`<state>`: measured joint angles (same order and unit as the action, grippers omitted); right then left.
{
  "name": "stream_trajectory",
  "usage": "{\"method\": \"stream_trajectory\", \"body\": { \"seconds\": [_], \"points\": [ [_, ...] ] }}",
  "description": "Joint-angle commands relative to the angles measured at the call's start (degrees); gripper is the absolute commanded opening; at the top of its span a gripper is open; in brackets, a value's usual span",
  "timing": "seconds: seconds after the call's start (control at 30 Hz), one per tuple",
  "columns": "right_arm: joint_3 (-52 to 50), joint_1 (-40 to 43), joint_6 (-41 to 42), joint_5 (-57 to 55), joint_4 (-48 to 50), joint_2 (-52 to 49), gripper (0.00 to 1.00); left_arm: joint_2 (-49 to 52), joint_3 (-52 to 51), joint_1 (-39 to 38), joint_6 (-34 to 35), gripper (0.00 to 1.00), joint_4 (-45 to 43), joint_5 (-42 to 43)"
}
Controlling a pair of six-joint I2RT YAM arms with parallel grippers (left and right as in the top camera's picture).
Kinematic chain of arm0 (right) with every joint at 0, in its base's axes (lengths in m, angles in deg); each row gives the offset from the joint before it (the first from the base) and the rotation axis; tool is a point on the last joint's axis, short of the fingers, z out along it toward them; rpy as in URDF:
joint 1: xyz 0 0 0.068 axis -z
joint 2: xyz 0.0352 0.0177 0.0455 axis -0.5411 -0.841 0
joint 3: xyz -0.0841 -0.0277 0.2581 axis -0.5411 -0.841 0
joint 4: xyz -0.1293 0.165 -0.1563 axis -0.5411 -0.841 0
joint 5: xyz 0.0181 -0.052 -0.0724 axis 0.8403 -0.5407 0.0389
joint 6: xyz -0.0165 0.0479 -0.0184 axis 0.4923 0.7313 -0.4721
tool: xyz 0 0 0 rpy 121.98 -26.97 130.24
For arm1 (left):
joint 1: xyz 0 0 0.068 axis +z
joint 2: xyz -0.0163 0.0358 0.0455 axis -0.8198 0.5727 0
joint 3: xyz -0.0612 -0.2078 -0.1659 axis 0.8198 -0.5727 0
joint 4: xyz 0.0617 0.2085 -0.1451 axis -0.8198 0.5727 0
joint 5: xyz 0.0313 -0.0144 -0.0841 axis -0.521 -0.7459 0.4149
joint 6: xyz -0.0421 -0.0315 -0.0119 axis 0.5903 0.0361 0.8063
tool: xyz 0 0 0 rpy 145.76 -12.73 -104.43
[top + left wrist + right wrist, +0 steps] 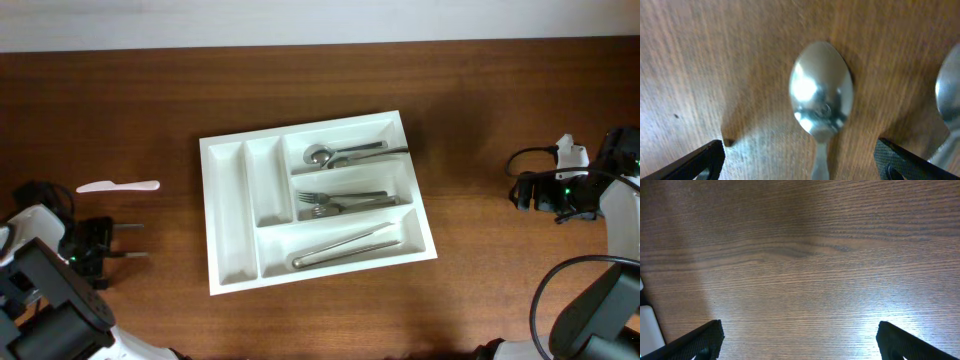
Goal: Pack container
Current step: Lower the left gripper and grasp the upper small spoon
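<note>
- White tray point(228, 215) sits mid-tabletop, its cutlery sorted by type.
- Left gripper point(800, 167) is spread open astride a spoon point(821, 90), likely to lift it.
- Right gripper point(800, 342) is released, idle over bare tabletop.

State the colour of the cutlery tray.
White; the tray shows best in the overhead view.
</note>
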<state>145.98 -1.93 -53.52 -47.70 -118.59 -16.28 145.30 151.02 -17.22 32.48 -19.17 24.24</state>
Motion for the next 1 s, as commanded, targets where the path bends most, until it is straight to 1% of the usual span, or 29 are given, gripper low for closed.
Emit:
{"method": "stream_trajectory", "body": {
  "seconds": [0.0,0.1,0.13,0.17,0.2,0.33,0.47,0.5,0.53,0.57,0.63,0.67,0.7,0.73,0.87,0.93,0.97],
  "points": [
    [-0.13,0.37,-0.55,0.68,-0.02,0.04,0.99,1.64,-0.72,-1.46,0.52,0.97,0.07,0.59],
    [-0.13,0.37,-0.55,0.68,-0.02,0.04,0.99,1.64,-0.72,-1.46,0.55,0.97,-0.11,0.55],
    [-0.13,0.37,-0.55,0.68,0.0,0.04,0.99,1.64,-0.72,-1.44,0.52,0.92,-0.24,0.37],
    [-0.13,0.37,-0.55,0.68,-0.02,0.04,0.99,1.68,-0.72,-1.42,0.52,0.89,-0.28,0.02],
    [-0.13,0.37,-0.55,0.66,0.0,0.04,0.99,1.68,-0.72,-1.42,0.52,0.82,-0.24,-0.68],
    [-0.13,0.37,-0.55,0.68,0.0,0.04,0.99,1.68,-1.18,-1.42,0.5,0.84,-0.2,-2.05],
    [-0.13,0.37,-0.55,0.68,-0.02,0.04,0.99,1.68,-1.36,-1.42,0.52,0.84,-0.37,-2.03],
    [-0.13,0.37,-0.55,0.68,0.0,0.04,0.99,1.68,-1.36,-1.42,0.52,0.83,-0.39,-2.03],
    [-0.13,0.37,-0.55,0.68,-0.02,0.04,0.99,1.68,-1.36,-1.42,0.5,0.77,-0.39,-2.03],
    [-0.13,0.37,-0.55,0.66,0.0,0.04,0.99,1.68,-1.36,-1.42,0.5,0.68,-0.39,-2.03],
    [-0.13,0.37,-0.55,0.68,-0.02,0.04,0.99,1.68,-1.36,-1.42,0.52,0.49,-0.39,-2.08],
    [-0.13,0.37,-0.55,0.68,-0.02,0.04,0.99,1.68,-1.36,-1.42,0.52,0.42,-0.42,-2.08],
    [-0.13,0.37,-0.55,0.68,0.0,0.04,0.99,1.68,-1.36,-1.42,0.52,0.31,-0.42,-2.08],
    [-0.13,0.37,-0.55,0.68,-0.02,0.04,0.99,1.68,-1.36,-1.42,0.52,0.26,-0.39,-2.03],
    [-0.13,0.37,-0.55,0.68,-0.02,0.04,0.99,1.68,-1.36,-1.42,0.5,0.14,-0.15,-2.01],
    [-0.13,0.37,-0.55,0.68,0.0,0.04,0.99,1.68,-1.33,-1.42,0.5,0.04,0.31,-1.99],
    [-0.13,0.37,-0.55,0.68,-0.02,0.04,0.99,1.68,-1.33,-1.42,0.5,0.02,0.57,-1.99]
  ]
}}
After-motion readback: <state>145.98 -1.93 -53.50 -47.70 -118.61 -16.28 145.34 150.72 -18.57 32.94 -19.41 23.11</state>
